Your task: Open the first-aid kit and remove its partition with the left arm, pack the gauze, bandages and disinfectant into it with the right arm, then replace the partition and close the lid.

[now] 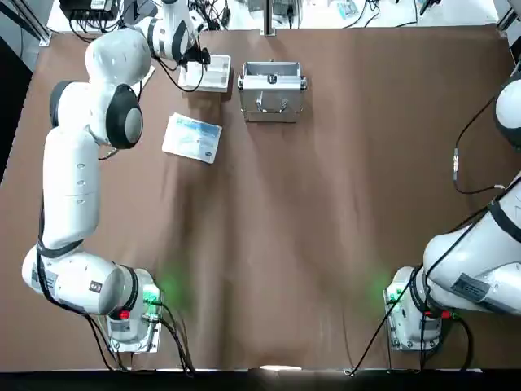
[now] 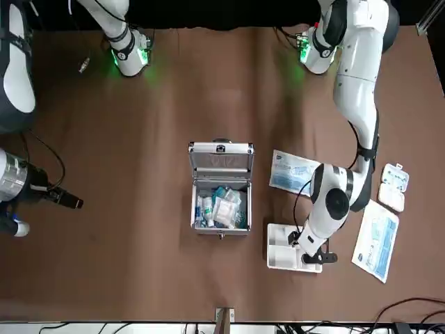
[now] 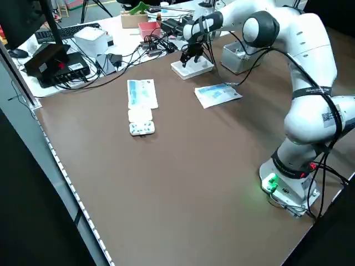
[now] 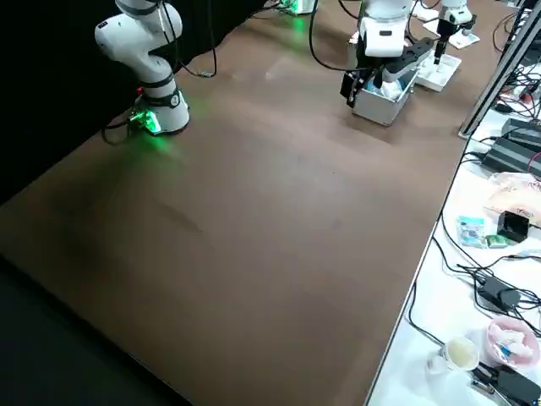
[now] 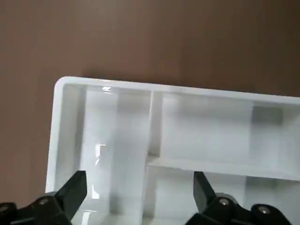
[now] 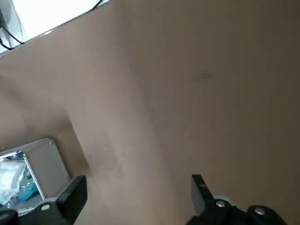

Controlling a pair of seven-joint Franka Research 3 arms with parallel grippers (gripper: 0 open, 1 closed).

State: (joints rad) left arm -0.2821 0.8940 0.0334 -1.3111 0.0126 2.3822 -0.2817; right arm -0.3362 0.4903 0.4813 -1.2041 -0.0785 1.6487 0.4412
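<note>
Case (image 2: 220, 188) open and packed, partition (image 5: 173, 140) out on the table under the spread-open left gripper (image 5: 139, 187), right gripper (image 6: 136, 190) open and empty; still to do: partition back in, lid (image 2: 221, 158) shut.

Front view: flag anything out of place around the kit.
Nothing stands out. The first-aid kit stands open with supplies inside, the partition lies flat beside it under the left gripper, and packets rest flat nearby.

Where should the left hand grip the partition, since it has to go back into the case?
From above, on the partition's raised inner divider wall or its rim. It lies flat and open side up on the table, and the open left hand hovers directly over it.
</note>
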